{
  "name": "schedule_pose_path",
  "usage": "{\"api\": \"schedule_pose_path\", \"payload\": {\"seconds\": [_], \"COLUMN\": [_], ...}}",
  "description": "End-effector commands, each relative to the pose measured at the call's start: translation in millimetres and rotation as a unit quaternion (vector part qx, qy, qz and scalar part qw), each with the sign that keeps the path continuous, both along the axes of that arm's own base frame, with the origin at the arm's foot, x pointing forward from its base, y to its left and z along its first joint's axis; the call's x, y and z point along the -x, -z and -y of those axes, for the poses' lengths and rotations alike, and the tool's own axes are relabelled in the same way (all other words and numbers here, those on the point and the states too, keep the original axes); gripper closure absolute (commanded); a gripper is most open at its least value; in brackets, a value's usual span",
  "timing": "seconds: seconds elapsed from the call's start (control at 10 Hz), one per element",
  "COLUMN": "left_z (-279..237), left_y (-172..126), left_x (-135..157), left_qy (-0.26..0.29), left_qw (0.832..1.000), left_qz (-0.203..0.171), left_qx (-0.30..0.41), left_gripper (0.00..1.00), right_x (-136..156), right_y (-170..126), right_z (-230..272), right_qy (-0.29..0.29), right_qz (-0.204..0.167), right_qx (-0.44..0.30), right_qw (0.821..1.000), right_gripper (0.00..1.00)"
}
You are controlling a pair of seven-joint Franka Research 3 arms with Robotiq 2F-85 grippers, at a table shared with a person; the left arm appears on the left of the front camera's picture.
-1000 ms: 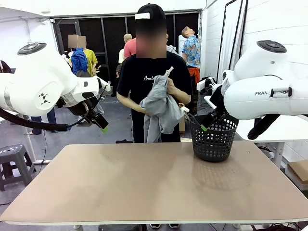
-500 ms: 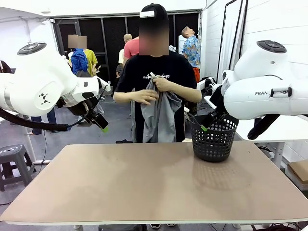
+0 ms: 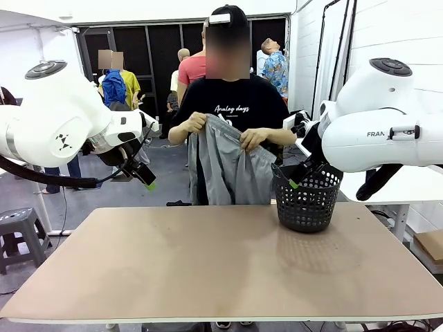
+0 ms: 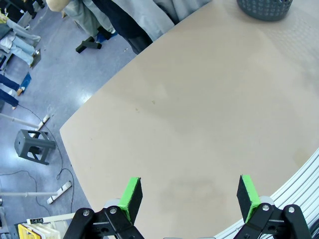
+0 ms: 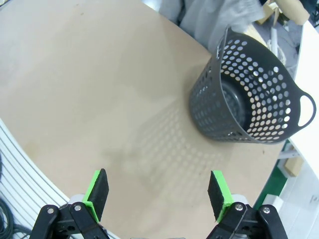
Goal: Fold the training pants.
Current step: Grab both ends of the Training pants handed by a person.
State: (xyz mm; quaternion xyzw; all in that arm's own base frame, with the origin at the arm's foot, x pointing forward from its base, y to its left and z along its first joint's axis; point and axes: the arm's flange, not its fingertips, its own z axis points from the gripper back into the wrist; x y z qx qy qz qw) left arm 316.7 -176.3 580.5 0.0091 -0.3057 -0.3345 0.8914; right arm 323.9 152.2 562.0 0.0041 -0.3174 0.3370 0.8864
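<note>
1. Pants [image 3: 228, 169] hang by the waistband from the person's [image 3: 232, 104] grip, just past the bench's far edge. They are beyond both robot hands and between them, and the legs drop behind that edge.
2. The left hand [image 3: 147, 181] hovers above the bench's [image 3: 208, 263] left part, jaws wide with nothing in them. In its wrist view, open benchtop stretches ahead of the pads [image 4: 130, 196], with bench edges on both sides and the pants' grey cloth at the far edge.
3. The right hand [image 3: 292, 181] hovers above the bench on the near side of the basket, jaws wide and holding nothing.
4. In the right wrist view, the basket [image 5: 249, 94] stands ahead and right of the hand [image 5: 158, 194], close to the bench's edge. Flat benchtop runs ahead and left of it.
</note>
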Motion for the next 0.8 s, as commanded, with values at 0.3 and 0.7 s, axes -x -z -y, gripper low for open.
{"api": "schedule_pose_path", "payload": {"seconds": [0.3, 0.7], "left_z": [-0.4, -0.4], "left_y": [0.5, 0.5], "left_x": [-0.4, -0.4], "left_qy": [0.004, 0.004], "left_qw": [1.0, 1.0], "left_qz": [-0.003, -0.003], "left_qx": [0.002, 0.002], "left_gripper": [0.0, 0.0], "right_x": [-0.1, -0.1], "right_y": [-0.1, -0.1], "right_z": [-0.2, -0.2], "right_qy": [0.0, 0.0], "right_qz": [-0.001, -0.001], "right_qx": [0.001, 0.001], "right_qw": [1.0, 1.0], "right_gripper": [0.0, 0.0]}}
